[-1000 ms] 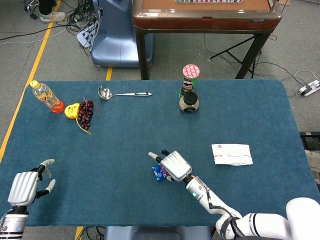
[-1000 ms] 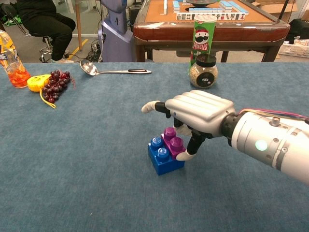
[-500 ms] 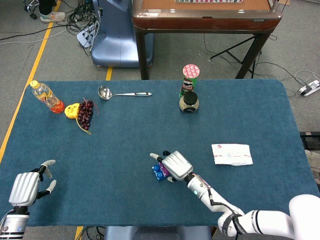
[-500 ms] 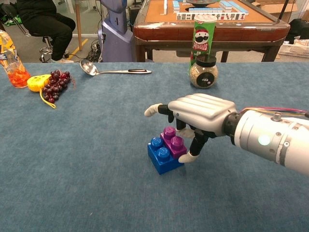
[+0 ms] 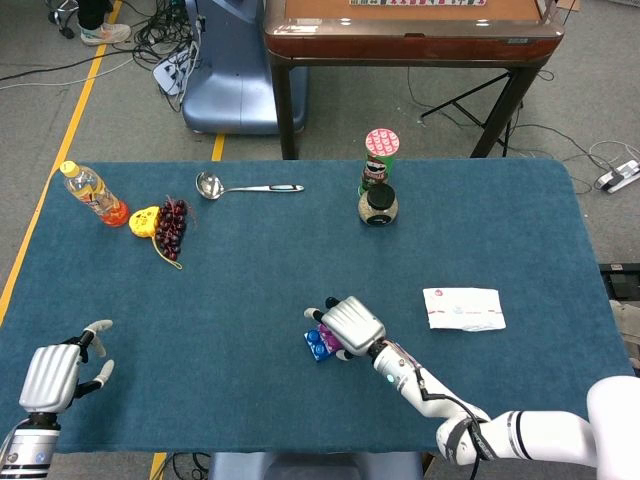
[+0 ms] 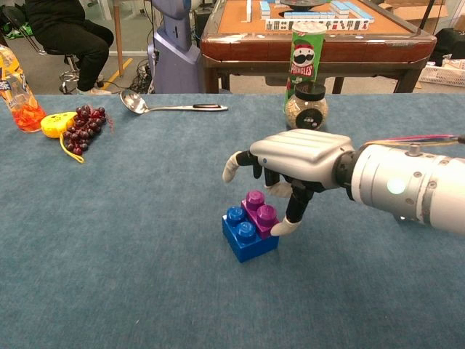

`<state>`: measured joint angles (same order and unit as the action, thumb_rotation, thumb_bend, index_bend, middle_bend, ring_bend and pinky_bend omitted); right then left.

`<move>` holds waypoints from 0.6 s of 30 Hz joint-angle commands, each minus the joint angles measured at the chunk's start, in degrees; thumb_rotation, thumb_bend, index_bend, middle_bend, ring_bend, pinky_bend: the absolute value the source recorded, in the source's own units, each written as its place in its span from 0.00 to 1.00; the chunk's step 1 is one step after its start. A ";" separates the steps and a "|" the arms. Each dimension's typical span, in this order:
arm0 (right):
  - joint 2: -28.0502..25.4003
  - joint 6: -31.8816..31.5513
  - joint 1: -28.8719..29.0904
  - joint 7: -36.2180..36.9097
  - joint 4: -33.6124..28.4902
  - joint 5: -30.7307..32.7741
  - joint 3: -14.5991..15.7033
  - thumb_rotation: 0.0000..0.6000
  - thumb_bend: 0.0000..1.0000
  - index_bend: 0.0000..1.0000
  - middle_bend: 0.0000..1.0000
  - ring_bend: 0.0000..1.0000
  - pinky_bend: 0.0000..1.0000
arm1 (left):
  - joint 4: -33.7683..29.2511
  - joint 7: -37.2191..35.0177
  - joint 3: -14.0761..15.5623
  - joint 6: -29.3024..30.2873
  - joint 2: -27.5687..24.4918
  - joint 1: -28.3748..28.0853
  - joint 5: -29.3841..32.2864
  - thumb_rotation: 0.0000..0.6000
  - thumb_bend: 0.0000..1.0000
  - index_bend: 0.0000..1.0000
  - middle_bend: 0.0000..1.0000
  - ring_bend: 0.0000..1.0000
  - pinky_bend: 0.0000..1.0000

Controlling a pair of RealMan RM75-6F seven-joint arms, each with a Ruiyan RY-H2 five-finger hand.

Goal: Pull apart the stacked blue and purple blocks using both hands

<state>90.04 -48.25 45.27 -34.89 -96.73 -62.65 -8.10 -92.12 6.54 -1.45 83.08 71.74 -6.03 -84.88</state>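
Note:
A purple block (image 6: 260, 212) sits stacked on the right part of a larger blue block (image 6: 242, 237) near the table's front middle; the stack (image 5: 320, 343) shows in the head view too. My right hand (image 6: 299, 157) hovers just above and right of it, palm down with fingers apart. The thumb (image 6: 280, 227) hangs down against the purple block's right side, while a finger reaches out to the left, clear of the blocks. My left hand (image 5: 55, 374) rests far off at the front left corner, fingers spread and holding nothing.
A Pringles can (image 6: 306, 52) and a jar (image 6: 306, 107) stand at the back, with a ladle (image 6: 171, 107) to their left. Grapes (image 6: 85, 125), a yellow toy (image 6: 57, 123) and a bottle (image 6: 16, 89) lie far left. A white packet (image 5: 463, 308) lies right of the blocks.
My right hand has shifted a little and tilted so its fingers point more steeply down beside the purple block. The blocks and the left hand have hardly moved.

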 commanded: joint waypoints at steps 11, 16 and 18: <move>-1.24 -1.92 4.80 -7.53 -2.59 11.31 0.91 1.00 0.00 0.26 1.00 0.99 1.00 | -0.16 0.26 0.11 -0.08 0.14 -0.03 -0.05 1.00 0.33 0.30 0.52 0.58 0.81; -1.09 -2.20 6.09 -8.10 -2.41 13.48 1.59 1.00 0.00 0.26 1.00 0.99 1.00 | -0.19 0.39 0.21 -0.03 0.12 0.07 -0.04 1.00 0.33 0.30 0.52 0.58 0.81; -0.99 -2.28 6.47 -8.11 -2.30 14.00 1.81 1.00 0.00 0.26 1.00 0.99 1.00 | -0.19 0.41 0.23 -0.04 0.09 0.07 -0.05 1.00 0.33 0.30 0.52 0.58 0.81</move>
<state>89.00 -50.47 51.66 -42.96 -99.09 -48.73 -6.39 -92.32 6.95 -1.22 83.04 71.83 -5.97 -84.94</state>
